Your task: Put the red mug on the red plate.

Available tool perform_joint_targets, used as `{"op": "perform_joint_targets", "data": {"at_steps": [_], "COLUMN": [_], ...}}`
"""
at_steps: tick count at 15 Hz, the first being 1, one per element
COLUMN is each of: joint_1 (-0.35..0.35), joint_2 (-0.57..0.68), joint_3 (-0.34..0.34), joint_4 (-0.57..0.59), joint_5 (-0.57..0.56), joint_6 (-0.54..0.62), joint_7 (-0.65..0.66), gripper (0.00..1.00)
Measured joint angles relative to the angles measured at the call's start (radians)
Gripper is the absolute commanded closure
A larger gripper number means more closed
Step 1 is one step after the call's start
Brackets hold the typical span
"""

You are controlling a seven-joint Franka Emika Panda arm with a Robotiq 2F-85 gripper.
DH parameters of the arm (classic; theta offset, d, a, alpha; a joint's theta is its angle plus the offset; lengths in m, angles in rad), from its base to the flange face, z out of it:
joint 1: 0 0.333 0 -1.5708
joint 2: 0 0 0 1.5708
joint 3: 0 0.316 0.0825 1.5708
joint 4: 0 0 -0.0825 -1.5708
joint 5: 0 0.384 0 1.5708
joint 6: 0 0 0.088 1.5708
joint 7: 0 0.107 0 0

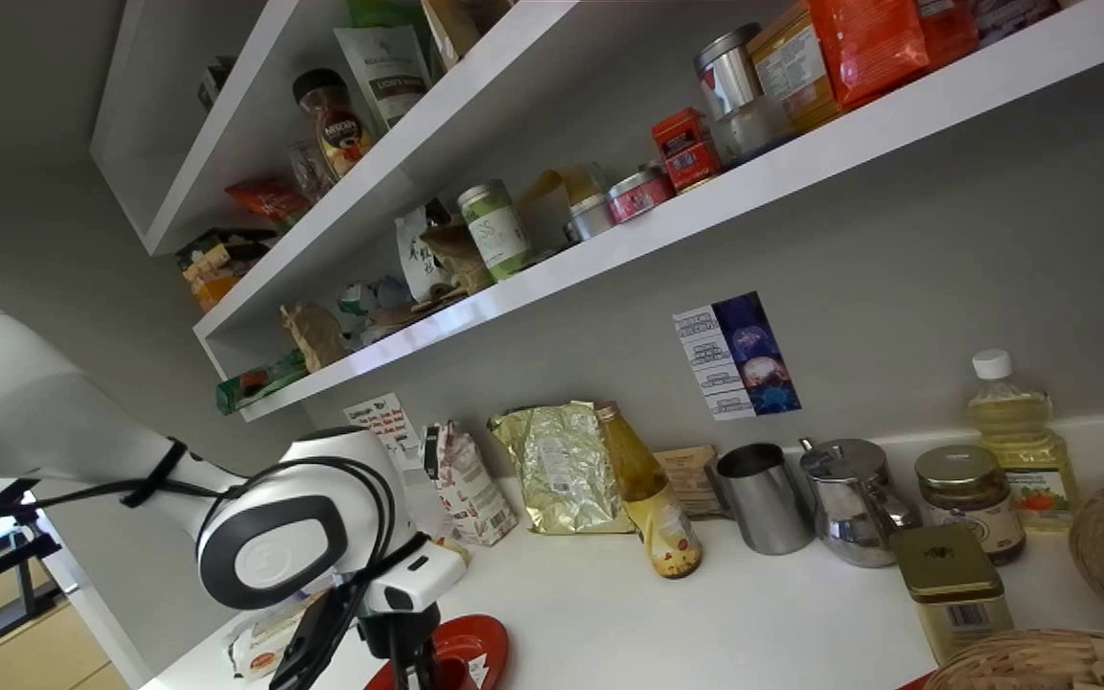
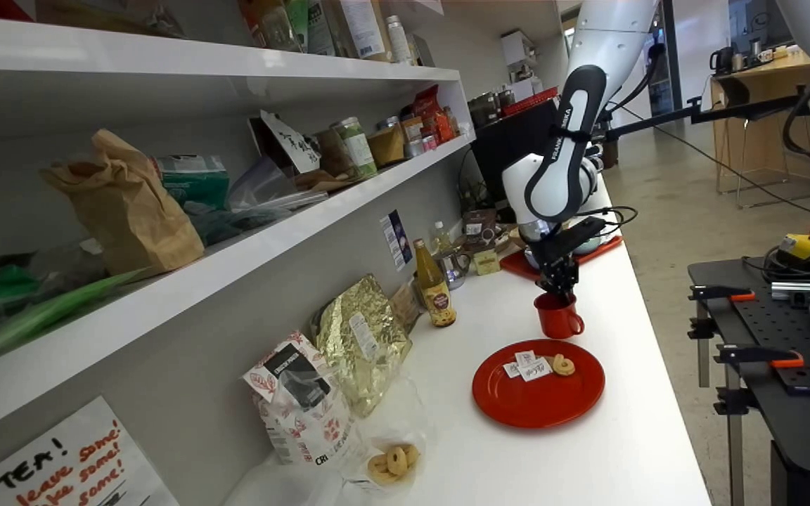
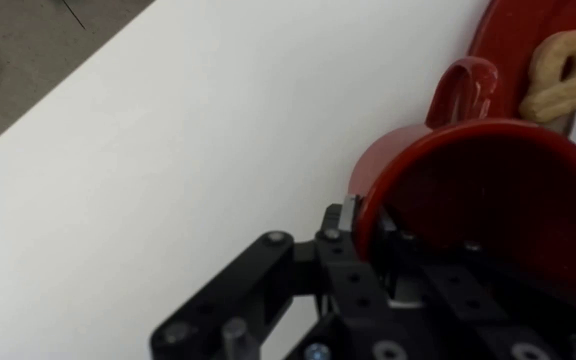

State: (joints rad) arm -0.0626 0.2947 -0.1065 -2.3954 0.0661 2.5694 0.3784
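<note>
The red mug (image 2: 558, 320) is just beyond the far edge of the red plate (image 2: 538, 411) in an exterior view. I cannot tell whether its base touches the table. My gripper (image 3: 368, 215) has one finger inside the mug (image 3: 493, 185) and one outside, shut on its rim in the wrist view. The mug's handle overlaps the edge of the plate (image 3: 510, 30) there. A ring-shaped biscuit (image 2: 562, 365) and white paper packets (image 2: 533, 367) lie on the plate. In an exterior view the gripper (image 1: 410, 661) partly hides the mug (image 1: 457, 675) and plate (image 1: 491, 637).
A gold bag (image 2: 366, 344), a yellow bottle (image 2: 434, 284) and a patterned paper bag (image 2: 303, 400) stand along the wall. A steel pitcher (image 1: 765, 498), a teapot (image 1: 854, 503) and a gold tin (image 1: 950, 589) stand farther along. A white shelf (image 1: 552, 254) hangs above. The table's open edge shows (image 3: 63, 80).
</note>
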Motion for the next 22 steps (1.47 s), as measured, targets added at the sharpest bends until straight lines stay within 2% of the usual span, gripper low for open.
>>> {"op": "perform_joint_targets", "data": {"at_steps": [5, 9, 16, 22], "joint_1": [0.073, 0.112, 0.196, 0.230], "joint_2": [-0.101, -0.142, -0.137, -0.099], "joint_3": [0.029, 0.082, 0.186, 0.204], "joint_4": [0.002, -0.002, -0.012, -0.037], "joint_5": [-0.013, -0.011, -0.007, -0.009], "joint_6": [0.000, -0.001, -0.001, -0.001], "joint_7": [0.003, 0.005, 0.037, 0.040], "gripper": [0.98, 0.98, 0.98, 0.98]}}
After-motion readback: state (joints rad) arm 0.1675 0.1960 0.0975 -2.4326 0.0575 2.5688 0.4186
